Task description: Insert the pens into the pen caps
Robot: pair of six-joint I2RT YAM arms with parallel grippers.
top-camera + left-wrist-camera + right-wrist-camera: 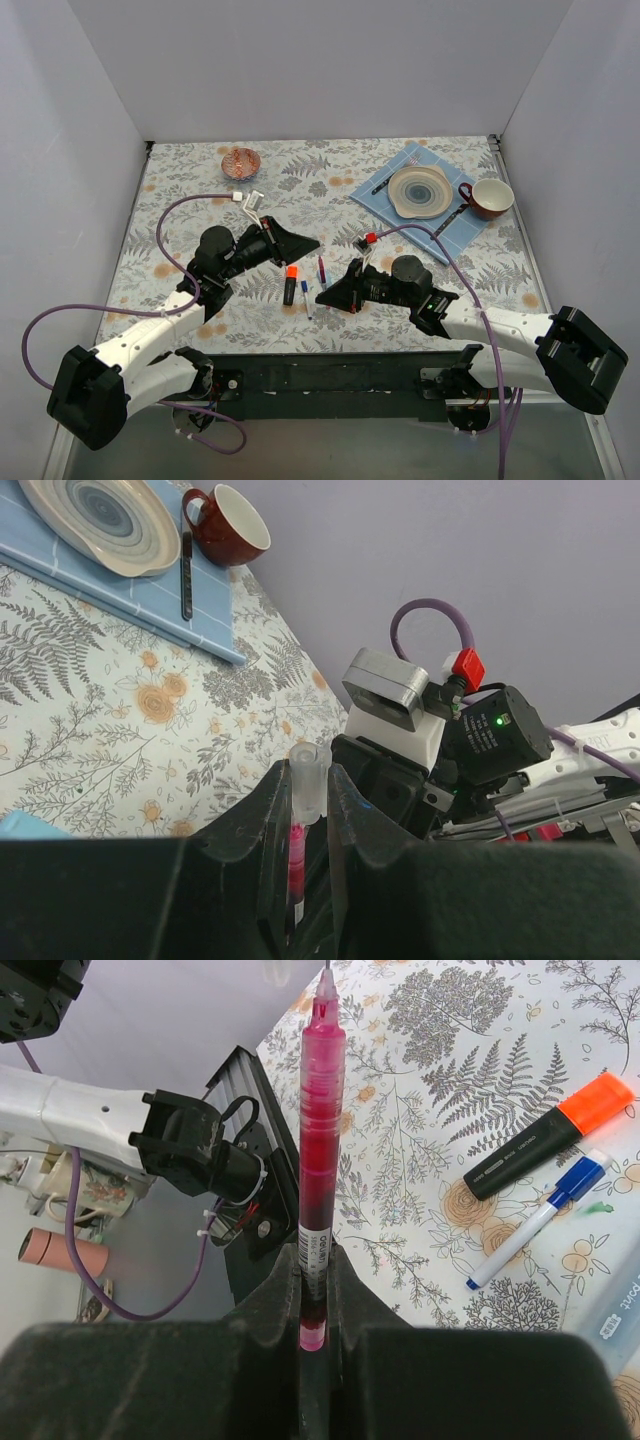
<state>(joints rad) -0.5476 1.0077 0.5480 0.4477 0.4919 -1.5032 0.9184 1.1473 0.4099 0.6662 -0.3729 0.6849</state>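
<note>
My right gripper (317, 1255) (325, 298) is shut on the lower end of a thin dark-red pen (320, 1110) (321, 270), whose bare tip points away toward the left arm. Facing it, my left gripper (308, 770) (310, 243) is shut on a clear pen cap (308, 780). The red pen shows just below the cap in the gap between the fingers; I cannot tell whether they touch. On the table lie a black marker with an orange cap (545, 1138) (290, 285) and a white pen with a blue cap (540, 1222) (305, 298). A light-blue marker (620, 1310) shows partly.
At the back right a blue mat (395, 195) holds a plate (420, 190), dark cutlery (447, 222) and a red mug (490, 198). A small copper bowl (240, 162) sits at the back left. Walls close in three sides of the table.
</note>
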